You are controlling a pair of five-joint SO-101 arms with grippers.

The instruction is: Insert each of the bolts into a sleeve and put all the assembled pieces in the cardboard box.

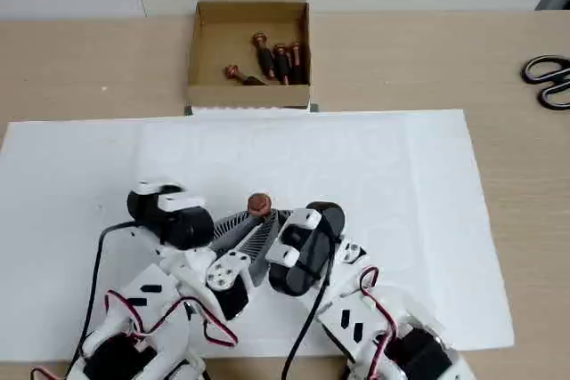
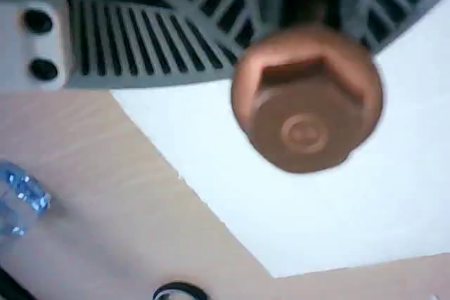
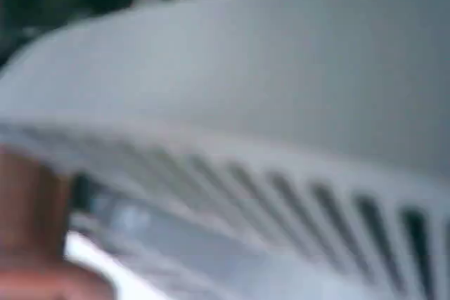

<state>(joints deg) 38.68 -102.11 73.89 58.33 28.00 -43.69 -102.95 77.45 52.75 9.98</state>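
A copper bolt [image 1: 258,203] stands head-up between the two arms near the table's front. In the left wrist view its hexagonal head [image 2: 307,103] faces the camera, and its dark shank runs back between grey ribbed fingers [image 2: 176,26]. My left gripper [image 1: 242,222] is shut on the bolt. My right gripper [image 1: 270,227] comes in from the other side and meets it at the same spot. The right wrist view has a grey ribbed part [image 3: 281,138] very close and a copper piece [image 3: 28,230] at its edge. Several assembled pieces [image 1: 276,60] lie in the cardboard box [image 1: 207,42].
A white paper sheet [image 1: 401,184] covers the middle of the wooden table. The box sits just beyond its far edge. Black scissors [image 1: 548,80] lie at the far right on bare wood.
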